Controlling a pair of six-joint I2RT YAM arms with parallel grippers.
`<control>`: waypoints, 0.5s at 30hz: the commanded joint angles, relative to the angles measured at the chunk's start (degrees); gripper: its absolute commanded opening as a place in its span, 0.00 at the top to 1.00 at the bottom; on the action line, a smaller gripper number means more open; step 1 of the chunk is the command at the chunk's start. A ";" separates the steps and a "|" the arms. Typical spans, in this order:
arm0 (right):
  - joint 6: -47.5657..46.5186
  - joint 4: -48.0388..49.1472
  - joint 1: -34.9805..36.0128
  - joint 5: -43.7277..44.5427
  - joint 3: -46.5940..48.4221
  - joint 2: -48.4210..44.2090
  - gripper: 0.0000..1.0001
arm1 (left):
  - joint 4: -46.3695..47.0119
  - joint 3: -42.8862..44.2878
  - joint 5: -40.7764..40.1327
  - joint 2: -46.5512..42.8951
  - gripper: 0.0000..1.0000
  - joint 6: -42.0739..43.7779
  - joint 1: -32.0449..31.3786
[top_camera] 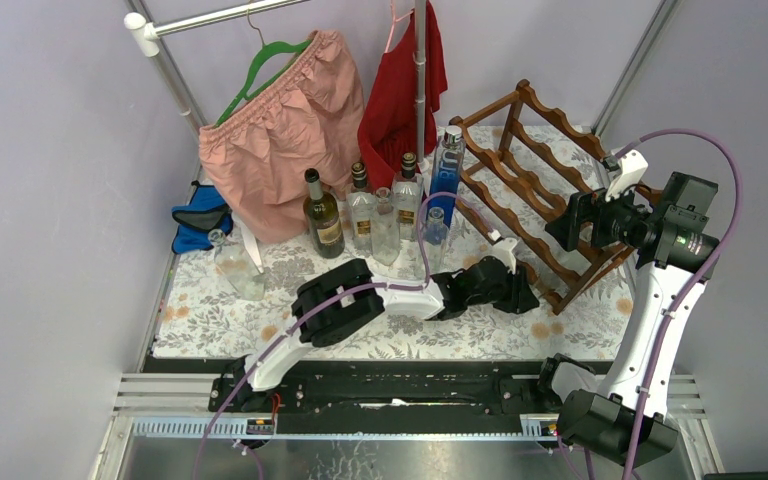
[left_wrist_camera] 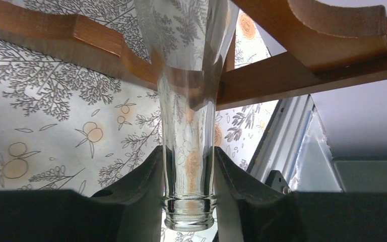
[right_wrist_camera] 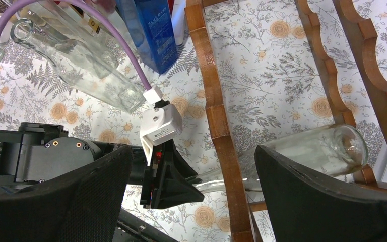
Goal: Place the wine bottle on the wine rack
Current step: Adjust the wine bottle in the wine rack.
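The left hand is clamped on the neck of the clear glass wine bottle; the bottle lies on its side in the reddish-brown wooden wine rack on the floral-covered table — neck across a scalloped rail; the right hand hovers above, fingers wide apart.
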 commanded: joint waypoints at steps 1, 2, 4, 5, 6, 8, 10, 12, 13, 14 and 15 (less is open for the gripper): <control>-0.06 -0.12 0.14 -1.86 0.60 -0.33 0.02 | 17.61 0.14 3.13 -0.20 1.00 -2.54 -0.42; -0.08 -0.11 0.14 -1.91 0.51 -0.30 0.02 | 17.91 0.01 3.42 0.06 1.00 -2.51 -0.40; 0.05 0.11 0.14 -2.08 0.23 -0.18 0.02 | 16.17 0.77 3.71 0.79 1.00 -2.06 -0.34; 0.13 0.13 0.14 -2.27 0.13 -0.20 0.02 | 15.04 1.15 3.59 1.21 1.00 -1.98 -0.34; 0.20 0.23 0.14 -2.37 0.04 -0.14 0.02 | 13.65 1.38 2.97 1.44 1.00 -1.52 -0.40; 0.23 0.39 0.14 -2.39 -0.20 -0.12 0.02 | 9.68 1.59 -0.21 1.89 1.00 -0.42 -1.12; 0.34 0.71 0.14 -2.39 -0.60 -0.05 0.02 | 8.46 1.06 -2.67 2.21 1.00 -0.30 -1.58; 0.47 0.93 0.14 -2.24 -0.96 0.21 0.02 | 8.52 0.06 -4.39 2.82 1.00 -0.72 -1.95; 0.37 0.88 0.14 -2.10 -1.08 0.45 0.02 | 8.56 -0.07 -4.81 3.20 1.00 -0.92 -2.13; 0.21 0.79 0.14 -1.93 -1.17 0.64 0.02 | 8.59 -0.25 -5.02 3.60 1.00 -0.91 -2.29; -0.02 0.79 0.15 -1.62 -1.32 0.75 0.02 | 8.64 -0.39 -5.23 4.03 1.00 -0.81 -2.42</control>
